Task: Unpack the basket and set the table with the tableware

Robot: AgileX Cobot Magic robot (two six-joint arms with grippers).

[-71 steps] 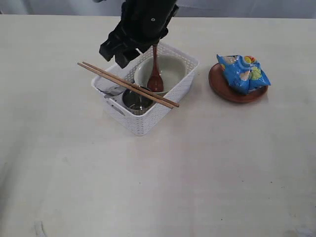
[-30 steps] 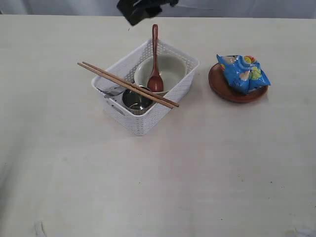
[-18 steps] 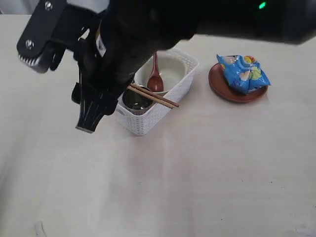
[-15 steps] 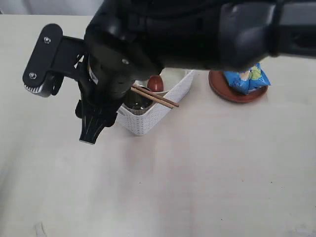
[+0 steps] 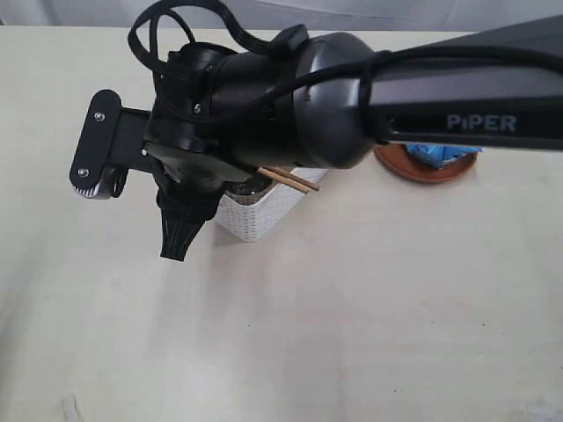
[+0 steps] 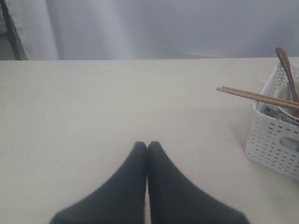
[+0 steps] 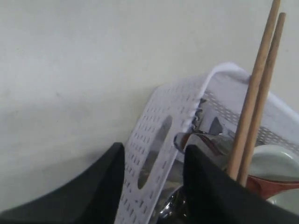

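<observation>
My right arm sweeps across the exterior view and hides most of the white basket. Its right gripper points at the table just left of the basket. In the right wrist view the right gripper is open, and the basket wall with its handle slot shows between the jaws. Chopsticks lie across the rim above steel cutlery, the steel cup, the wooden spoon and the whitish bowl. The left gripper is shut, empty, over bare table.
In the left wrist view the basket stands off to one side, with chopsticks and spoon handle sticking out. Right of the basket, the brown plate carries the blue snack packet, mostly hidden by the arm.
The arm over the basket drew back. The right arm then swung in over the basket and lowered its gripper at the basket's left side.
</observation>
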